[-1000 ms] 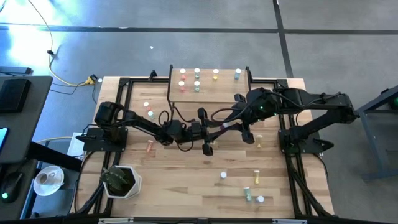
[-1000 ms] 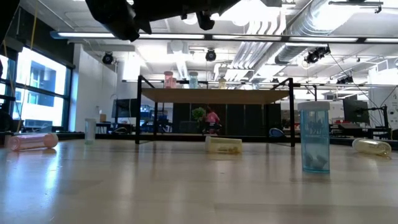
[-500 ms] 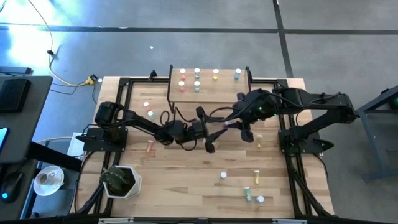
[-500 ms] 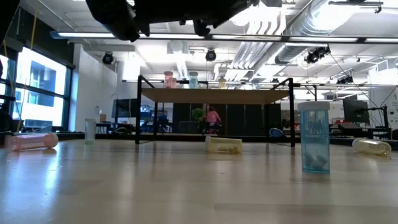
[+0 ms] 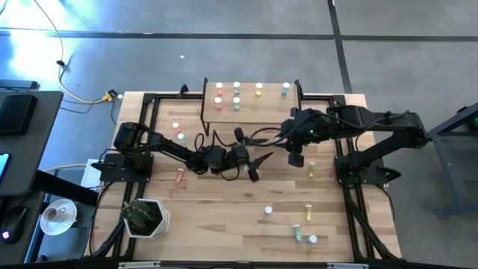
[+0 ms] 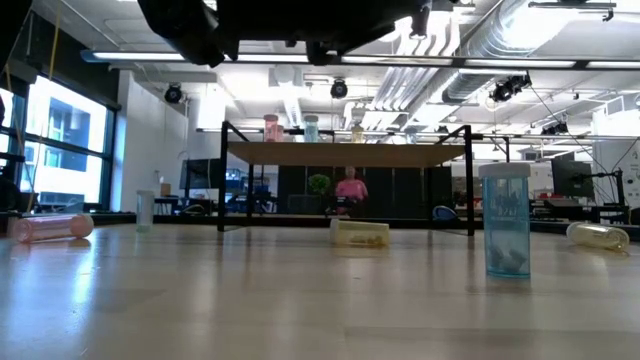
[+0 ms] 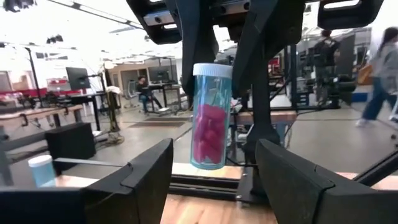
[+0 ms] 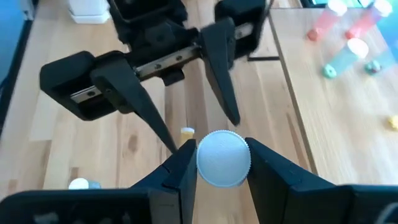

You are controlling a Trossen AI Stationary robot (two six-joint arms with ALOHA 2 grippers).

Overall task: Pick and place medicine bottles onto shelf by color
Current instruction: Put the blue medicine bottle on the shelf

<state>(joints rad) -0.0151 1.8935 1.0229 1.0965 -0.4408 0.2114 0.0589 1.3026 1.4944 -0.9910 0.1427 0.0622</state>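
Pink pills fill the medicine bottle [image 7: 211, 116] gripped by the right gripper [image 8: 222, 160], whose two fingers [image 8: 176, 176] press against the bottle's white cap from both sides. One second earlier the left gripper [image 5: 255, 166] was closed near this bottle at mid-table; its fingers [image 7: 142, 172] have since spread wide and hold nothing, and the bottle hangs from the right gripper alone, between and clear of the left fingers. In the high view the right gripper has moved slightly toward the shelf [image 5: 249, 112] since then, while the left gripper is in nearly the same place.

Bottle orientation: long axis close to vertical, cap upward, base pointing at the tabletop [image 5: 224, 202], well above the wood.

Clearances: the shelf stands at the far edge of the tabletop, just beyond both grippers. Its board already carries six upright bottles near the far side; the near half of the board is bare wood. The shelf's black legs [image 6: 222, 178] mark its left and right limits in the low view.

Loose bottles on the tabletop:
- a pink bottle [image 5: 178, 177] lying on its side, left of centre
- a yellow bottle [image 6: 360, 233] lying on its side
- a blue-grey bottle [image 6: 505, 219] standing upright
- several more near the front right corner

A white pot with a plant [image 5: 144, 217] occupies the front left corner, well apart from both grippers
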